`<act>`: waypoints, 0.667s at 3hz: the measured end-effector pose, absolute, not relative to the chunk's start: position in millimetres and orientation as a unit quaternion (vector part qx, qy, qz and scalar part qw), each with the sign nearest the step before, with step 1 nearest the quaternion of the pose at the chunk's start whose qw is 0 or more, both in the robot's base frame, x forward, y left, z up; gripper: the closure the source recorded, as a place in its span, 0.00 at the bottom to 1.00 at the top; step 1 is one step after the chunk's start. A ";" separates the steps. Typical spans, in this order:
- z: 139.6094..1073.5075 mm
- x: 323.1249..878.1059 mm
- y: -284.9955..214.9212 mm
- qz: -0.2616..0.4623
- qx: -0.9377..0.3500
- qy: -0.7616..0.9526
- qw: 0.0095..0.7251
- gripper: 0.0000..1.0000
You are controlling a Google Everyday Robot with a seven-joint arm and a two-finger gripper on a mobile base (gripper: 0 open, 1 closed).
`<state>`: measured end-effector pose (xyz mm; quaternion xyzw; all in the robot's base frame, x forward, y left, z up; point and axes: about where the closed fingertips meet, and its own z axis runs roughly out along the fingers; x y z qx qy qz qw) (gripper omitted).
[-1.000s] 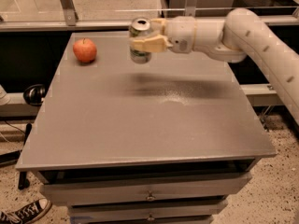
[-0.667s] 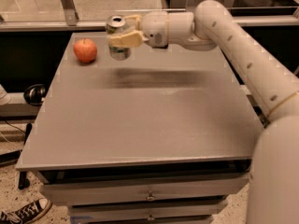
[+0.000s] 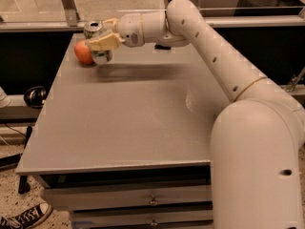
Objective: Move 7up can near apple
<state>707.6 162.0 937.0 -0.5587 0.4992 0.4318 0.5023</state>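
Note:
My gripper (image 3: 101, 38) is shut on the 7up can (image 3: 96, 44), a silver-topped can, and holds it upright near the far left corner of the grey table (image 3: 133, 113). The red-orange apple (image 3: 82, 53) lies on the table right beside the can, on its left and partly hidden behind it. I cannot tell whether the can's base touches the table. My white arm (image 3: 224, 66) reaches in from the right front across the table.
A dark round object (image 3: 34, 95) sits on a ledge left of the table. A black sneaker (image 3: 21, 217) is on the floor at the lower left. Drawers (image 3: 152, 202) run along the table's front. A dark rail and glass lie behind the table.
My gripper has carried the can leftward across the far side of the table, from about the middle to right next to the apple. The apple has not moved.

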 end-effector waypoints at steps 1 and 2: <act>923.0 714.8 166.6 0.420 -0.567 0.513 0.489 1.00; 913.0 718.2 163.8 0.409 -0.572 0.525 0.480 1.00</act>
